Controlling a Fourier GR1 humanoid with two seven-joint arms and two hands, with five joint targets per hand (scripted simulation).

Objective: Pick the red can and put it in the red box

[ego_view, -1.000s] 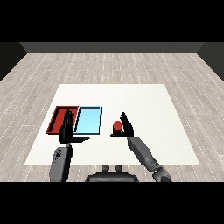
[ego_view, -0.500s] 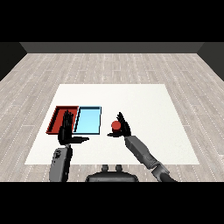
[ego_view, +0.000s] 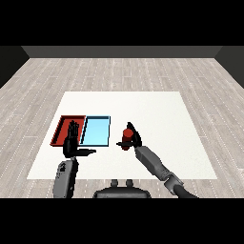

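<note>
Fingers of right hand [ego_view: 134,138] now curl round red can [ego_view: 126,137] (left hand [ego_view: 71,143] stays open).

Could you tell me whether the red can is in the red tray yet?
Not yet. The can is in the right hand, right of the blue tray; the red tray lies beyond.

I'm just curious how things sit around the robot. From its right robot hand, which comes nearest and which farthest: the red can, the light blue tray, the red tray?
Seen in the head view, from the right robot hand:
1. Red can: in that hand, fingers curled round it.
2. Light blue tray: just to its left.
3. Red tray: farthest left, beyond the blue one, partly behind the left robot hand.
</note>
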